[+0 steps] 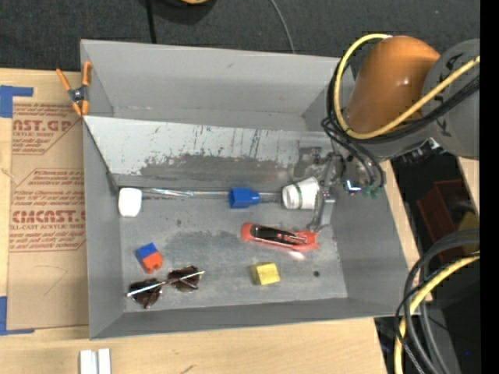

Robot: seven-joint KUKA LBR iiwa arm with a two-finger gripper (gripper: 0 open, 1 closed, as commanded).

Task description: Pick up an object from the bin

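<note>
Starting nearest you, sunglasses (165,284) and a yellow cube (266,273) lie loose, well apart. Beyond them the gripper (318,221) hangs at the right end of the red-orange flat tool (277,238), right of centre and probably its target. Whether it is parted or closed, you cannot tell.

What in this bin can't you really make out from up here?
- White round thing beside the gripper: its right end is hidden by the gripper, camera view.
- Red flat thing: dark markings too small to read, camera view.
- Far right corner of the bin: covered by the arm's orange cover, camera view.
</note>
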